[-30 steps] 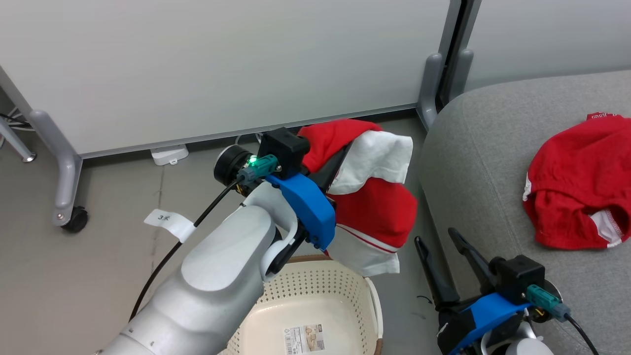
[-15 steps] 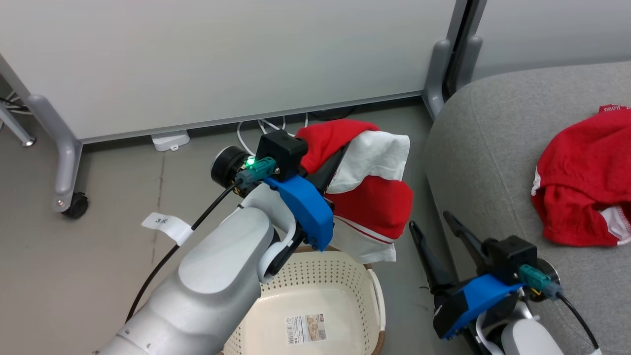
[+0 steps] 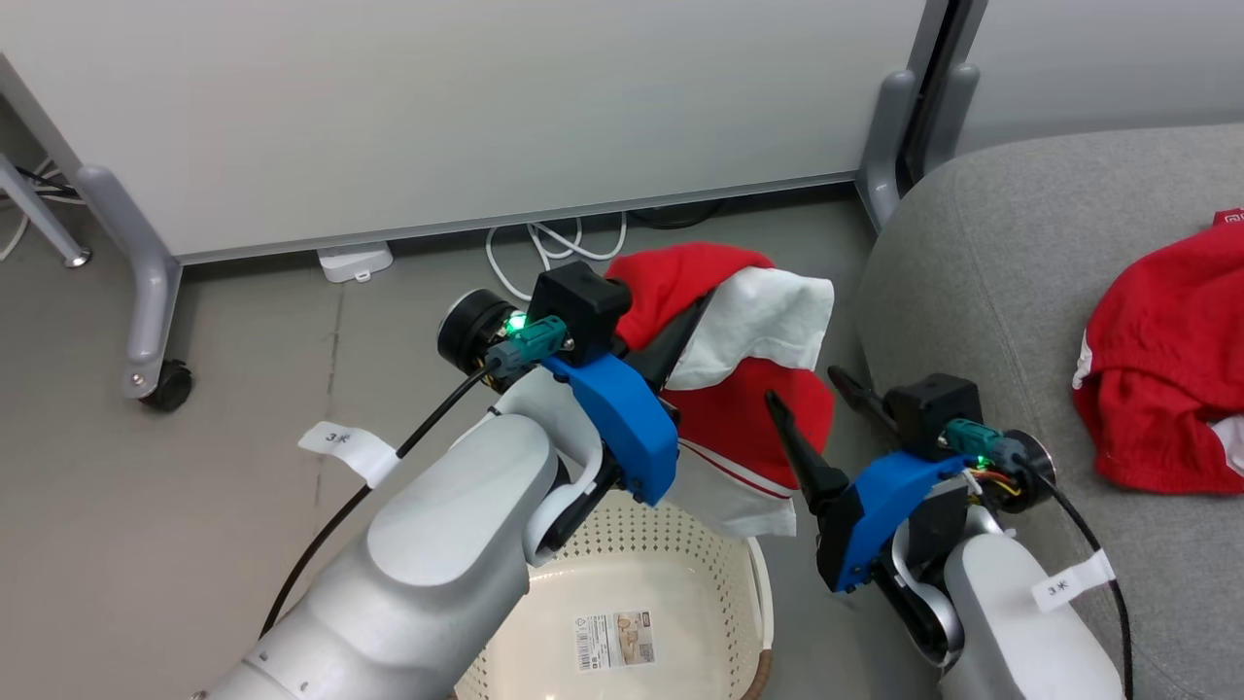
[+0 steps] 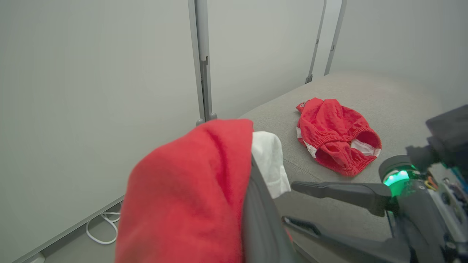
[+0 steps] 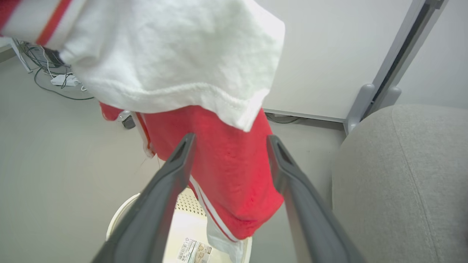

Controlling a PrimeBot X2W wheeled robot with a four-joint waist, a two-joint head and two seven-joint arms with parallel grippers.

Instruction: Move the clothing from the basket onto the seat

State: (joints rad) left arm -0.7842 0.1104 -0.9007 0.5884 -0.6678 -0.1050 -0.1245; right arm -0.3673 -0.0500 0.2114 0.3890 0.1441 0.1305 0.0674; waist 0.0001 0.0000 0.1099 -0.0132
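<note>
Moving level beside the sofa [image 3: 972,253], the right fingers [image 3: 785,423] now sit closer to the hanging garment [image 3: 748,408], and the right forearm with its paper tag has come further into the head view; that whole view has also shifted a little, so the camera itself has moved. These right fingers are spread wide with nothing gripped. In the right wrist view the red cloth hangs past the gap between them [image 5: 175,171], and whether their tips touch it cannot be told.

The left fingers [image 3: 695,321] are closed on the upper part of the hanging garment. One dark finger shows along the cloth while the other is buried under it. From the left wrist the red fabric [image 4: 190,190] bunches over that finger [image 4: 256,219], with a white panel beside it. The garment is held up in the air, its lower white hem dangling just above the far rim of the basket [image 3: 632,535], which stands on the grey floor [image 3: 194,506] close to the sofa's rounded end. A printed label [image 3: 612,639] lies on the basket's bottom.

The second garment [image 3: 1166,389] lies crumpled on the sofa cushion, well apart from both arms. A white partition panel [image 3: 486,107] stands behind, with a white cable [image 3: 554,238] looped at its foot.
</note>
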